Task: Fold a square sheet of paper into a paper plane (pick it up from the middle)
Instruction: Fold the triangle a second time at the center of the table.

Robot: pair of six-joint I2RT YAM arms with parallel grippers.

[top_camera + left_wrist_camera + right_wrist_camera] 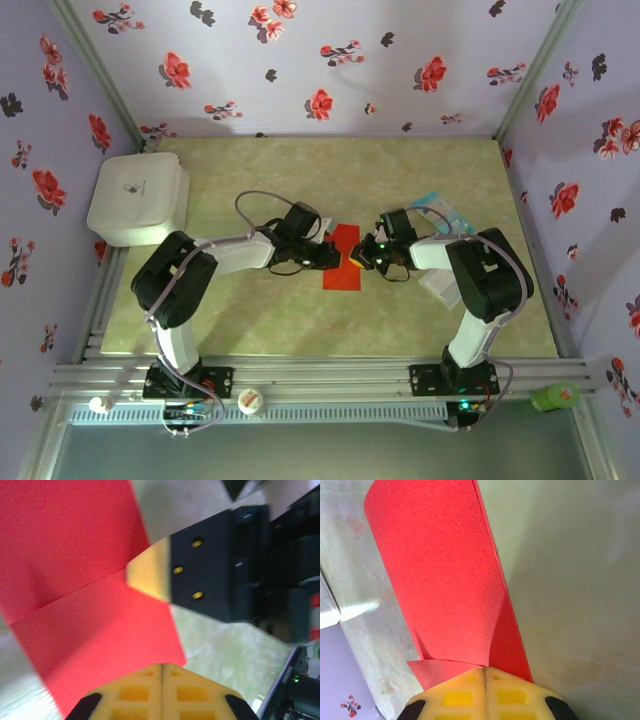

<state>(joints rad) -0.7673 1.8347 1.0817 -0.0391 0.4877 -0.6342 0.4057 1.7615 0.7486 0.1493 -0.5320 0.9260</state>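
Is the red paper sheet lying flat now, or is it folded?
Folded. The red paper sheet bends over a lower layer, and a crease crosses it.

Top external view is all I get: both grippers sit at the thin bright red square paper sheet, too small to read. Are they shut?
Observer: Yes; the left gripper and right gripper each show yellow fingertips pressed together.
Operator: Any crease yet?
Observer: One straight crease crosses the bright red paper sheet in the left wrist view.
Operator: Lying flat?
Observer: No; the right wrist view shows its top layer curling over a lower one towards the fingertips.
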